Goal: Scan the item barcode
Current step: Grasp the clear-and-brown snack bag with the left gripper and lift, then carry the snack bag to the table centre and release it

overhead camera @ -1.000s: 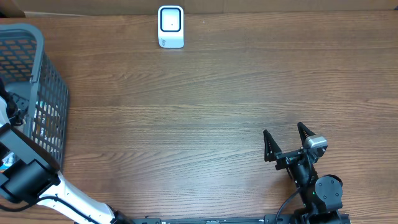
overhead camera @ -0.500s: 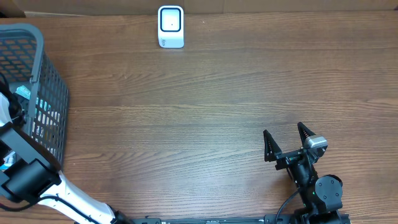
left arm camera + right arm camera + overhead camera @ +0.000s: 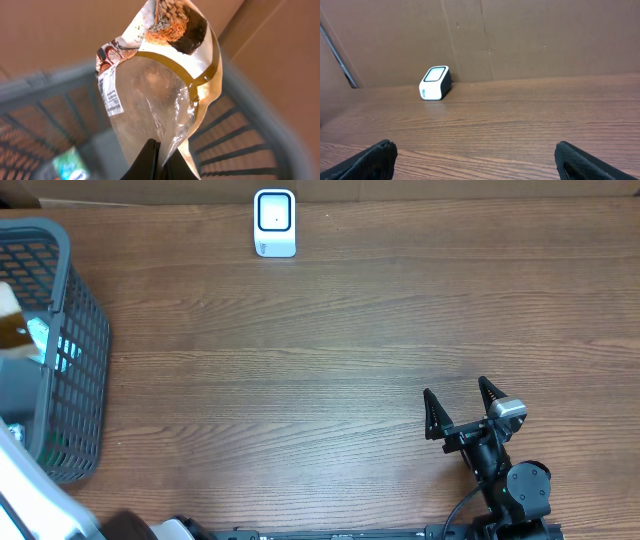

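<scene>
Clear plastic food pouch (image 3: 155, 90), printed brown, gold and white at its top, hangs from the left end effector (image 3: 161, 155). The jaws are closed tight on the pouch's lower edge, so it stands up and away from the wrist camera. Below and behind it is the grey plastic mesh basket (image 3: 85, 330) at the far left of the brown wood-grain counter (image 3: 330, 350). The pouch looks clear of the basket's floor rather than resting in it. A white printed label (image 3: 111, 90) runs down one side of the pouch. Its print is too small to tell whether the barcode sits there.

The right end effector (image 3: 457, 392) rests low at the near right with its jaws spread wide and nothing between them. The small white box-shaped scanner (image 3: 274, 222) stands at the far edge of the counter, well apart from the basket.

By my reading, the pick is done and the carry to the scanner is the step in hand. The next move calls for bringing the pouch out over the basket rim and across to the scanner. The wrist would then turn so the labelled side faces the scanner window, with the thin film held flat enough to read.
</scene>
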Available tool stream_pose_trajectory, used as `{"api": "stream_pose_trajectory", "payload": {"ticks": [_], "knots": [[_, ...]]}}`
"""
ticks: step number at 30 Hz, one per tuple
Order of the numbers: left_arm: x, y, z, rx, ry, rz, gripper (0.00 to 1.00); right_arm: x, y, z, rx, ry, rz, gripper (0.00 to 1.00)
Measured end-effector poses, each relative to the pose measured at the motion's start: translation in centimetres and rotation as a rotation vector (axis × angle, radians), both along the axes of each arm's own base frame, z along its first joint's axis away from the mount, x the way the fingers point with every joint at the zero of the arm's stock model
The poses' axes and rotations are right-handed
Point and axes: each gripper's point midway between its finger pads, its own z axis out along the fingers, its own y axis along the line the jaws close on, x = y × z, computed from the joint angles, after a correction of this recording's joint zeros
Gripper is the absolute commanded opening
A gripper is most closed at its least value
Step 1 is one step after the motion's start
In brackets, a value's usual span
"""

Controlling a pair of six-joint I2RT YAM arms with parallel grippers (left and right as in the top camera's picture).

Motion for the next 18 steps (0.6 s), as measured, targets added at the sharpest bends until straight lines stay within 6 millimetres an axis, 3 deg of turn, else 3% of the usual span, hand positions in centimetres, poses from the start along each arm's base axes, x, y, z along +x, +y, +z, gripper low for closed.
{"api": "stream_pose_trajectory", "payload": {"ticks": [2, 4, 9, 13, 18], "knots": [[-0.8, -1.8, 3.6, 0.053, -0.089, -0.038, 0.04, 0.0, 0.0, 0.0, 0.000, 0.000, 0.000, 1.00], [-1.1, -3.4, 5.4, 0.077, -0.141, -0.083, 0.04, 0.0, 0.0, 0.0, 0.000, 0.000, 0.000, 1.00], [0.5, -9.8, 8.4, 0.093, -0.229, -0.283, 0.04, 0.0, 0.0, 0.0, 0.000, 0.000, 0.000, 1.00], [2.2, -16.2, 7.5, 0.044, -0.200, -0.476, 0.04, 0.0, 0.0, 0.0, 0.000, 0.000, 0.000, 1.00], [3.3, -23.5, 2.9, -0.052, -0.018, -0.671, 0.04, 0.0, 0.0, 0.0, 0.000, 0.000, 0.000, 1.00]]}}
